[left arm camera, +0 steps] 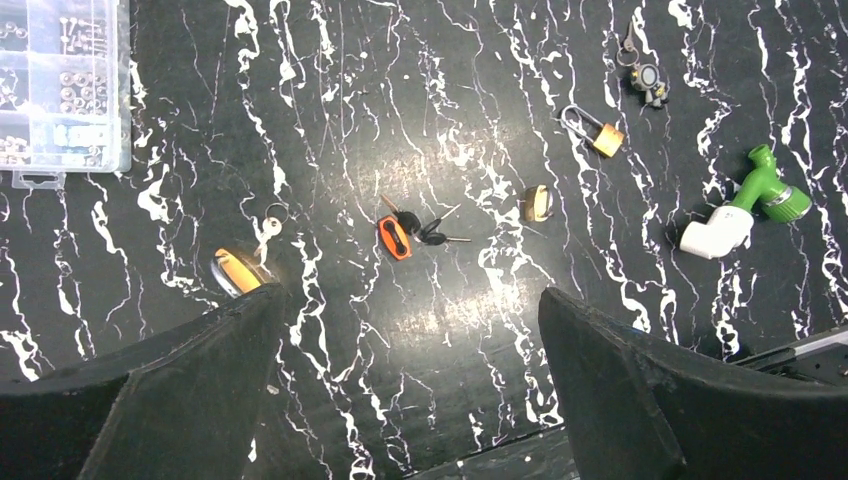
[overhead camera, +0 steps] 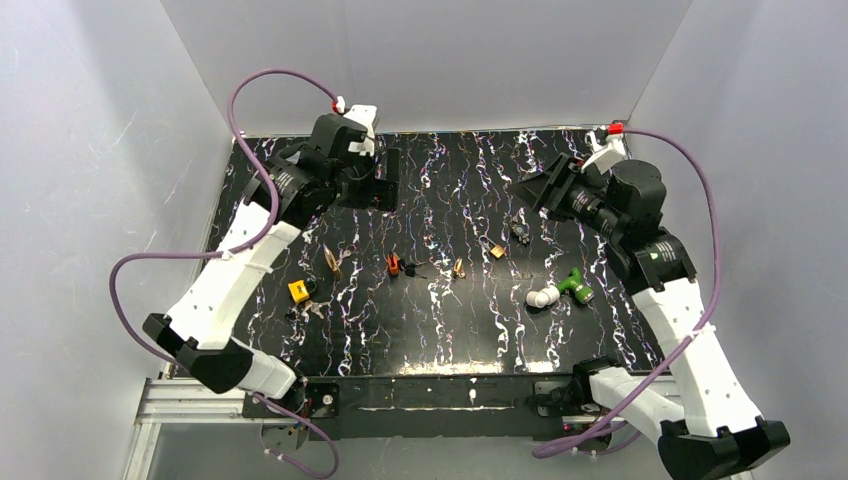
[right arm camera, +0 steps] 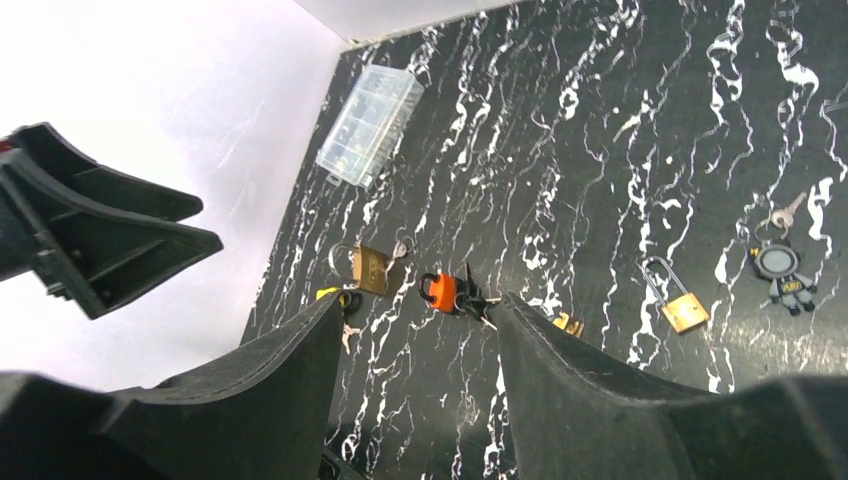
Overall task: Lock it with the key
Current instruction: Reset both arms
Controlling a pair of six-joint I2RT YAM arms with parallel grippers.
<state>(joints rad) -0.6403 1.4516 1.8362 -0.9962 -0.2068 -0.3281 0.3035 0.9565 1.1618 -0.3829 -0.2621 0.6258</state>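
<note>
An orange padlock (overhead camera: 393,264) with black-headed keys (overhead camera: 412,270) beside it lies mid-table; it also shows in the left wrist view (left arm camera: 394,238) and the right wrist view (right arm camera: 440,292). A brass padlock with a tall shackle (overhead camera: 495,250) lies to its right, and also shows in both wrist views (left arm camera: 598,132) (right arm camera: 680,305). My left gripper (overhead camera: 385,180) (left arm camera: 408,300) is open and empty, high above the mat at the back left. My right gripper (overhead camera: 535,190) (right arm camera: 418,305) is open and empty, high at the back right.
Another brass padlock (overhead camera: 333,260), a yellow padlock (overhead camera: 298,291) with loose keys, a small brass lock (overhead camera: 459,268), an astronaut keychain (overhead camera: 520,232) and a green-and-white pipe fitting (overhead camera: 560,290) lie around. A clear parts box (right arm camera: 370,125) sits at the far left.
</note>
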